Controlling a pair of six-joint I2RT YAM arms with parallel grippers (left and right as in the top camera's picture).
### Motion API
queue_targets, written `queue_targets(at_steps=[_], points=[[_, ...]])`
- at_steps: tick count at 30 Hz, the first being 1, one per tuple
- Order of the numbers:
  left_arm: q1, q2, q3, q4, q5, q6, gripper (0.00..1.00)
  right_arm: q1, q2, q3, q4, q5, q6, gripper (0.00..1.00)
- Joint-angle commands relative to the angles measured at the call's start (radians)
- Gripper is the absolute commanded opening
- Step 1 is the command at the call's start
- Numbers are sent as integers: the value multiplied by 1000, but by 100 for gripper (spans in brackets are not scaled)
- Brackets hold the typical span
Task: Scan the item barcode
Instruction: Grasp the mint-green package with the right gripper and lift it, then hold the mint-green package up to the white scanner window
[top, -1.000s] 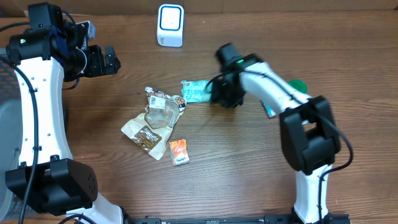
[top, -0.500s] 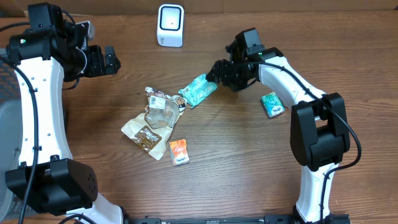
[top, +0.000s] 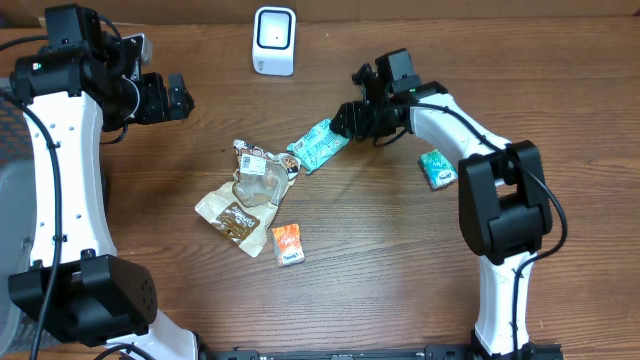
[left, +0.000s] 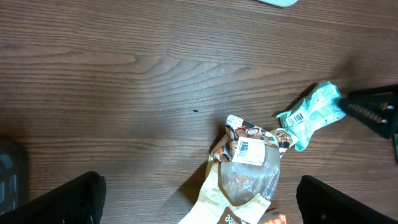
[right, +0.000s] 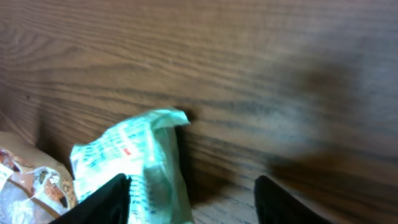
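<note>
Two dark fingers (right: 268, 198) of the right gripper (top: 346, 120) stand spread apart at the bottom of the right wrist view. Nothing is pinched between them. A teal packet (right: 143, 163) lies against the left-hand finger, and bare wood shows between the packet and the other finger.

From overhead, I see that same teal packet flat on the table (top: 380, 280), tilted, with its upper end right at the right gripper's tips. Its lower end reaches toward a brown and clear snack bag (top: 245, 192). In the left wrist view a barcode label faces up on the packet.

An orange packet (top: 287, 244) lies just below the snack bag. A second teal packet (top: 437, 168) lies inside the bend of the right arm, apart from the rest. A white scanner (top: 274, 40) stands at the table's far edge, well apart from the first teal packet.

The left gripper (top: 182, 98) hangs above the left side of the table. Its fingers (left: 62, 200) are spread wide and hold nothing.
</note>
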Motion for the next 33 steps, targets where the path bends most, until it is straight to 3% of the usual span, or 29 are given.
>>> queue_targets(at_steps=[1, 6, 10, 21, 28, 33], points=[[-6, 9, 2, 1, 11, 16, 100, 16, 31, 7, 0, -77, -14, 58], [-6, 9, 2, 1, 11, 16, 100, 30, 55, 7, 9, -101, 6, 56], [-6, 9, 2, 1, 11, 16, 100, 30, 59, 7, 20, -101, 31, 48], [-6, 9, 2, 1, 11, 16, 100, 26, 64, 11, 29, -154, 92, 5], [-6, 9, 2, 2, 11, 16, 100, -55, -4, 70, 31, -397, 92, 4], [-6, 9, 2, 1, 11, 16, 100, -76, -146, 109, 26, -422, 92, 4]])
